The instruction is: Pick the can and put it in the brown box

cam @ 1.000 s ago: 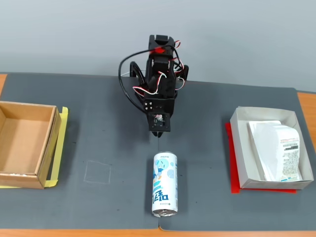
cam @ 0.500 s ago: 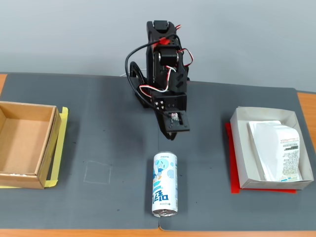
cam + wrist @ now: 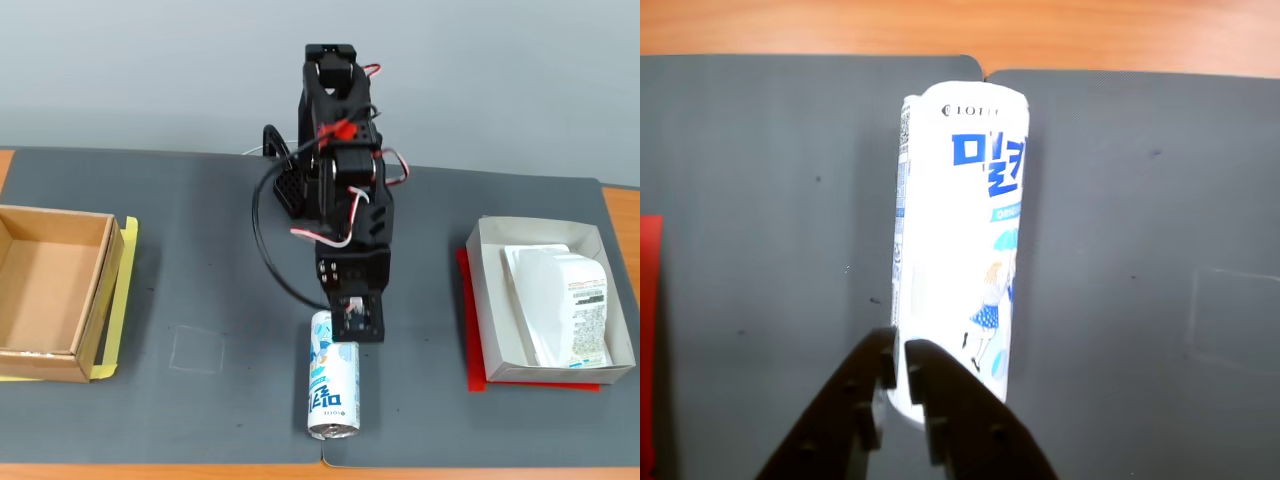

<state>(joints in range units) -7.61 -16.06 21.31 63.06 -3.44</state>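
The can (image 3: 333,392) lies on its side on the dark mat, its silver end toward the front edge in the fixed view. It runs lengthwise away from the camera in the wrist view, where the can (image 3: 960,230) shows blue lettering and cartoon graphics. My gripper (image 3: 898,348) hangs over the can's near end, fingers nearly together with only a thin slit and nothing between them. From the fixed view, the gripper (image 3: 354,333) is stretched forward over the can's far end. The brown box (image 3: 96,290) stands empty at the mat's left edge.
A white box (image 3: 484,305) holding a white packet (image 3: 562,300) sits on a red sheet at the right. Yellow tape (image 3: 118,300) borders the brown box. The mat's front edge and the orange table (image 3: 1040,35) lie just beyond the can.
The arm has reached forward and up from near its base, so the gripper now sits over the can's far end. The can and both boxes have not moved.
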